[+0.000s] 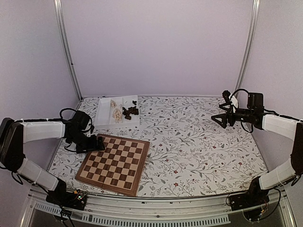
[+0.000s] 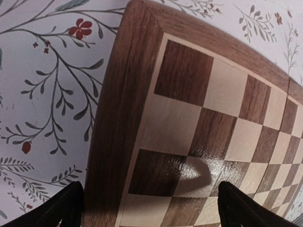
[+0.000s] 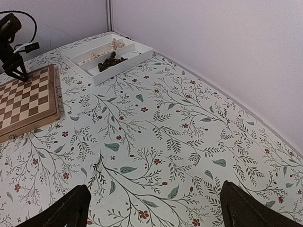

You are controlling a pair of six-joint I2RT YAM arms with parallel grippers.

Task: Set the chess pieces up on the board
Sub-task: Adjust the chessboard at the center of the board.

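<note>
The board lies flat at the front left, and its squares are bare. The chess pieces sit in a white tray behind it: cream ones in the left compartment, dark ones in the right. My left gripper hovers open low over the board's far left corner. In the left wrist view this gripper has only the board's border and squares between its fingers. My right gripper hangs open above the cloth at the right. The right wrist view shows this gripper empty, with the board and dark pieces far off.
A floral cloth covers the table. Pale walls and metal posts close off the back and sides. The tray stands near the back wall. Cables hang from both wrists.
</note>
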